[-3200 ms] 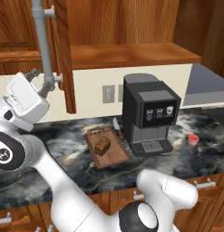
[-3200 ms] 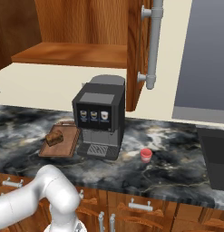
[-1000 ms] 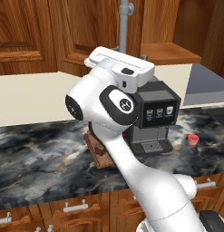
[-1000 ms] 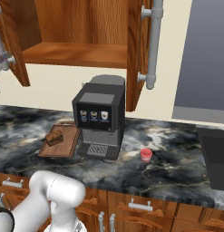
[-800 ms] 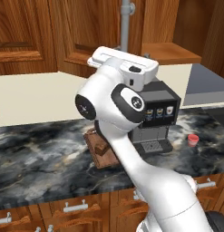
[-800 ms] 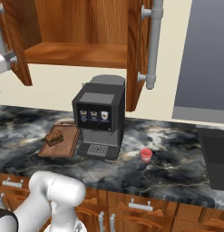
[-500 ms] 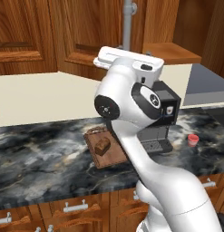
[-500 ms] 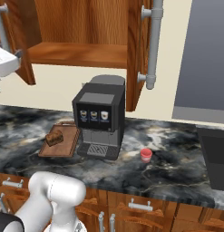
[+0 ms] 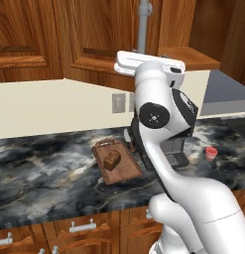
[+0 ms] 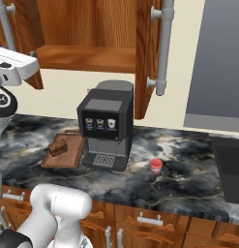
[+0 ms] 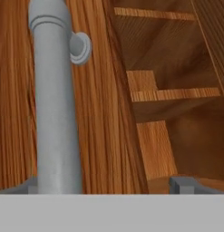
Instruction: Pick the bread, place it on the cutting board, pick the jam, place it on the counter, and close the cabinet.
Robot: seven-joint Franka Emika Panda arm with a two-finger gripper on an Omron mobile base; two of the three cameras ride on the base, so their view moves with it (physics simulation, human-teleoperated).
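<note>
The bread (image 9: 112, 159) (image 10: 58, 145) lies on the cutting board (image 9: 125, 171) (image 10: 72, 156). The red jam (image 9: 211, 153) (image 10: 156, 165) stands on the dark marble counter (image 9: 44, 171) (image 10: 188, 179), right of the coffee machine. My white hand (image 9: 150, 63) is raised against the cabinet's left door (image 9: 94, 34), just below its grey tube handle (image 9: 143, 25). In the hand view my gripper (image 11: 106, 186) is open. The handle (image 11: 54, 99) stands between the fingertips (image 11: 183, 183), close to the left one, and nothing is gripped. The cabinet (image 10: 92, 29) is partly open, with its shelf (image 10: 87, 58) (image 11: 174, 94) showing.
A black coffee machine (image 10: 106, 131) stands right of the board, behind my arm in the left base view. The right cabinet door (image 10: 147, 58) hangs open with its handle (image 10: 164, 43). Drawers with silver handles (image 9: 87, 227) run below the counter.
My arm has swung to the right with the hand kept at the left door's handle. The left door has turned a little further toward the cabinet. Bread and jam have not moved.
</note>
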